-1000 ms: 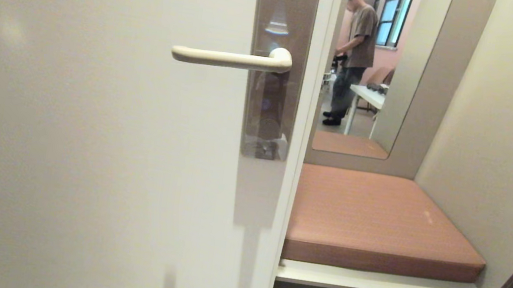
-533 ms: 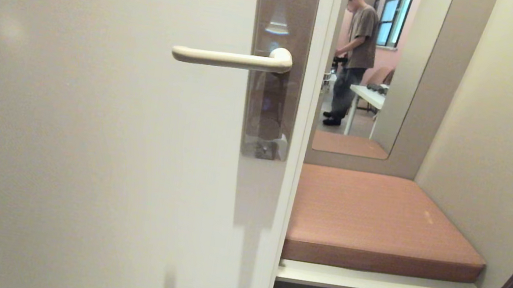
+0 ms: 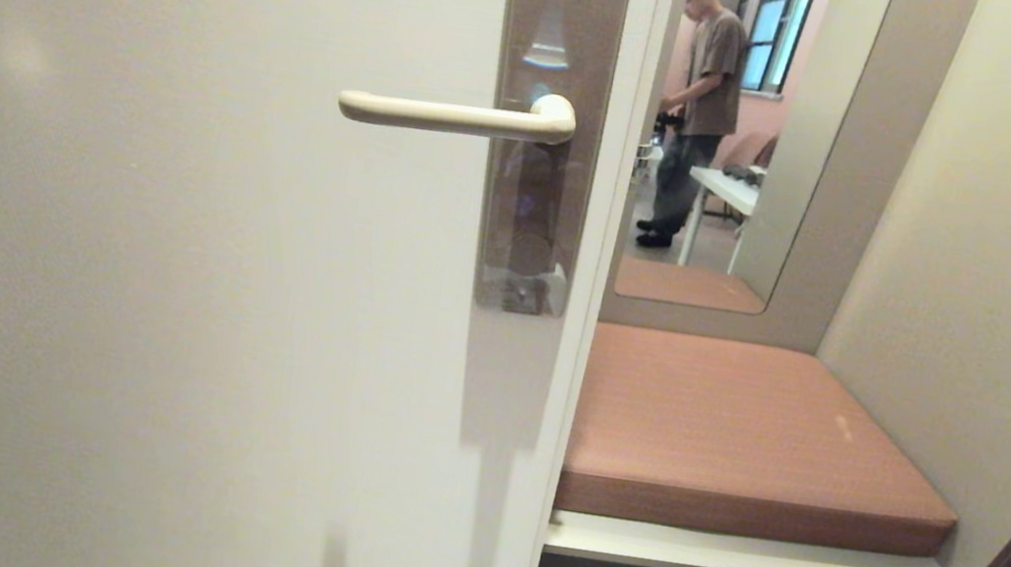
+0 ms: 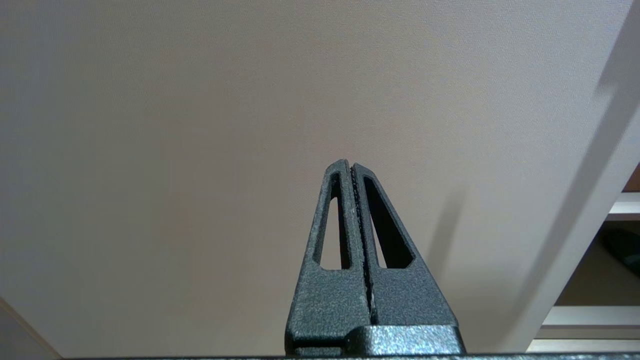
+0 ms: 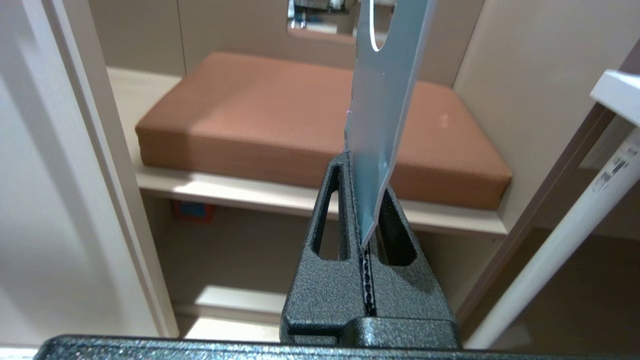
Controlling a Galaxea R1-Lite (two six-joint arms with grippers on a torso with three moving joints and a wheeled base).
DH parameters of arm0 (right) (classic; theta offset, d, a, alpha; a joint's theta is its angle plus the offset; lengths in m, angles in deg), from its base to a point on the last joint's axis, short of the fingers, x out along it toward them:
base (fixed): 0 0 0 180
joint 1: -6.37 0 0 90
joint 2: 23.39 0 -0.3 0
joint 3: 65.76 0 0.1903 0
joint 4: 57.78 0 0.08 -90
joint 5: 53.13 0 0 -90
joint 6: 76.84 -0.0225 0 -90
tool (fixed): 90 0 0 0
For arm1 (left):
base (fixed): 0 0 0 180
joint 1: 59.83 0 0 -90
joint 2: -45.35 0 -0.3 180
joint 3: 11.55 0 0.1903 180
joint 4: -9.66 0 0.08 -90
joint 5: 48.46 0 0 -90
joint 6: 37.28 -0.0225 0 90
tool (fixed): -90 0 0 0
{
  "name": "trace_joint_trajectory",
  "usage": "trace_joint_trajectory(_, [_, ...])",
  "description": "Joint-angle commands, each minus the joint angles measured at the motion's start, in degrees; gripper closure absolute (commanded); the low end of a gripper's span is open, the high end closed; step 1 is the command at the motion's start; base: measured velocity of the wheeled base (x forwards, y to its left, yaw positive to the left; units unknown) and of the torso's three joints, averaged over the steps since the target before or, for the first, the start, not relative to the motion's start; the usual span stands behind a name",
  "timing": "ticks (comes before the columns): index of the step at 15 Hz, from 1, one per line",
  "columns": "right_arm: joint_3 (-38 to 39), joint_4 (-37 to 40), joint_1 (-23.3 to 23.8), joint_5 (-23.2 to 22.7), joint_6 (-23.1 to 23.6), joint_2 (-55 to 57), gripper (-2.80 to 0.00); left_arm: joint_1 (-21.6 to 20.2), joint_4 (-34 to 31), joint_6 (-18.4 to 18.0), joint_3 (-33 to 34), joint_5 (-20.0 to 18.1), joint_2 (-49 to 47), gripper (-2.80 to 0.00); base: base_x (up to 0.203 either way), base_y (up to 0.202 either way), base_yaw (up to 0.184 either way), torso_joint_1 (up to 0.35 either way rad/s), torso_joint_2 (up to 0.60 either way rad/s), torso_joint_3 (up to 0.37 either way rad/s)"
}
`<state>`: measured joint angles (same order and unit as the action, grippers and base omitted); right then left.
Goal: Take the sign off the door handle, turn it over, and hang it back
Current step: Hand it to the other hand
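While the door handle (image 3: 455, 116) hangs bare, right gripper (image 5: 362, 210) clamped on the sign (image 5: 382, 110); left gripper (image 4: 351, 167) closed, empty

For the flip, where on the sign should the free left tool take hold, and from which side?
Probably the oval-hole end of the sign, pinched flat across its faces from the side opposite the right tool, which clamps the other end edge-on. The left tool is shut, so it must open first.

- The sign (image 5: 382, 115), a thin slate-blue card with an oval hole, stands on edge, pinched between closed fingers, off the handle.
- The door handle (image 3: 450, 116), a slim cream lever, lies horizontal and bare.
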<state>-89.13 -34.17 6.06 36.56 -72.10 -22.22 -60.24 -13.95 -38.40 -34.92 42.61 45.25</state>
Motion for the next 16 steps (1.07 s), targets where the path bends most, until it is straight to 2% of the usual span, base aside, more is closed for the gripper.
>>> trace_joint_trajectory(1, [0.00,0.02,-0.05,-0.04,0.01,-1.17,0.00,-0.02,-0.02,-0.02,0.00,0.07,0.01,0.00,0.000,0.000,0.000,0.000,0.00,0.000])
trace_joint_trajectory(16, [0.00,0.02,-0.05,-0.04,0.01,-1.17,0.00,-0.02,-0.02,-0.02,0.00,0.07,0.01,0.00,0.000,0.000,0.000,0.000,0.00,0.000])
